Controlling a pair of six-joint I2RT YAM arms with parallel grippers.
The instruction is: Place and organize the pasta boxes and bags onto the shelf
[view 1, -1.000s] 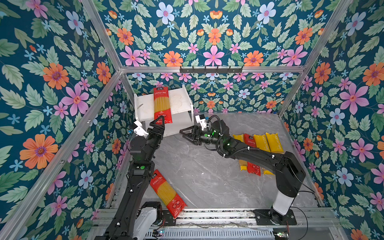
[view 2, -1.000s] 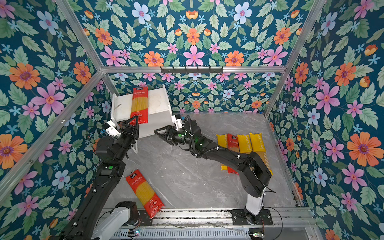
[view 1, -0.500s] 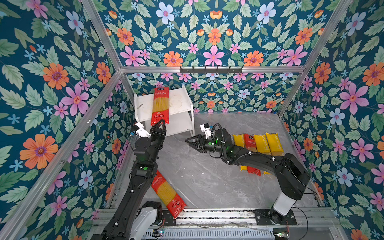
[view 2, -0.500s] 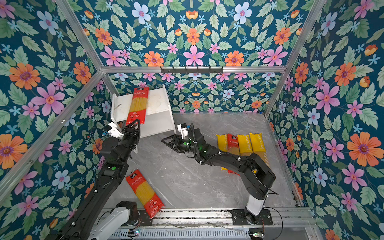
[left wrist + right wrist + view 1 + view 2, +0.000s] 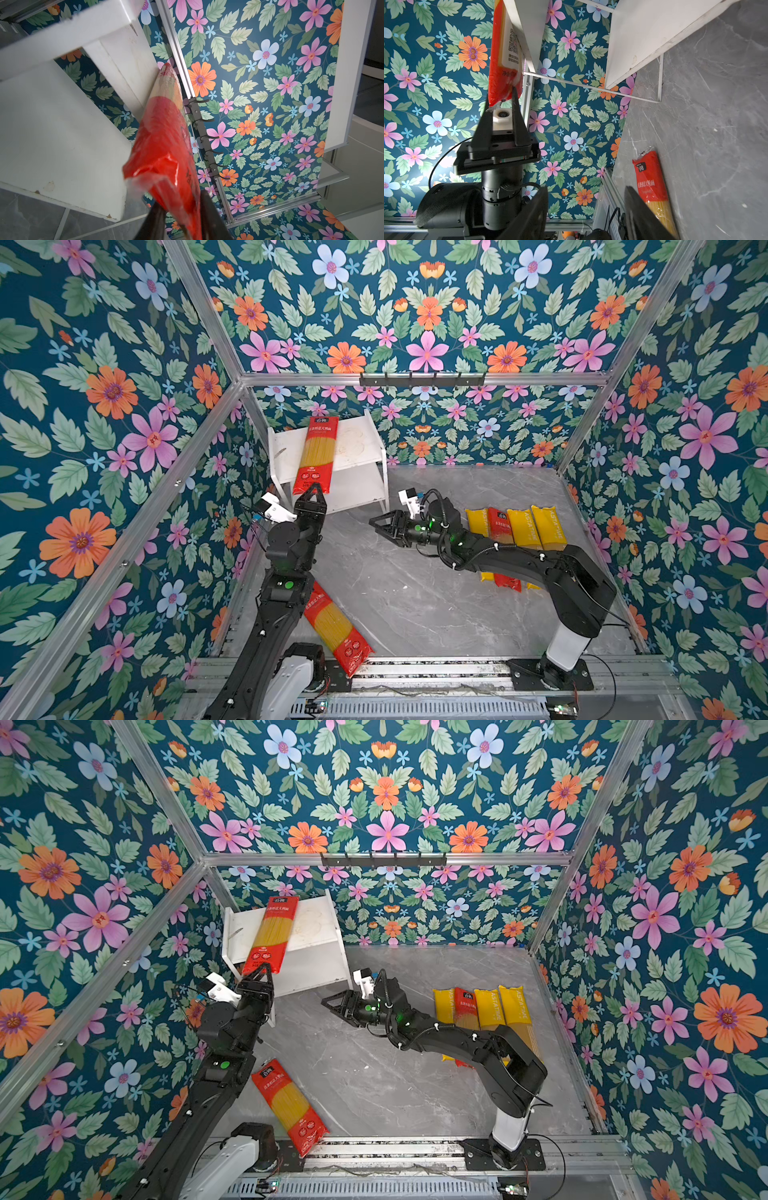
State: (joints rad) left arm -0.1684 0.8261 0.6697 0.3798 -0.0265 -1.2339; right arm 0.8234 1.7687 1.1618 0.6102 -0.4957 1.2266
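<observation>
Currently the left hand (image 5: 313,490) is gripping the near end of a red spaghetti bag (image 5: 318,456). Its two fingers are pressing on the crimped red end from either side, and the right wrist view is showing that pinch from the side (image 5: 500,95). The bag is lying lengthwise, a little askew, on the top board of the shelf (image 5: 361,448). Its far end is reaching the board's back edge, and the gripped end is sticking out past the front edge. The shelf is standing in the far left corner of the worktop (image 5: 415,601).

The right hand (image 5: 376,522) is hanging over the worktop just in front of the shelf's right front leg. Its fingers are standing apart and holding nothing.

A second red bag (image 5: 332,622) is lying flat and diagonal by the front edge, toward the left corner, with one end tucked under the left arm. Along the right edge a row of four bags (image 5: 523,526) is lying side by side, touching: yellow, red, yellow, yellow. The right arm is crossing over their middles.
</observation>
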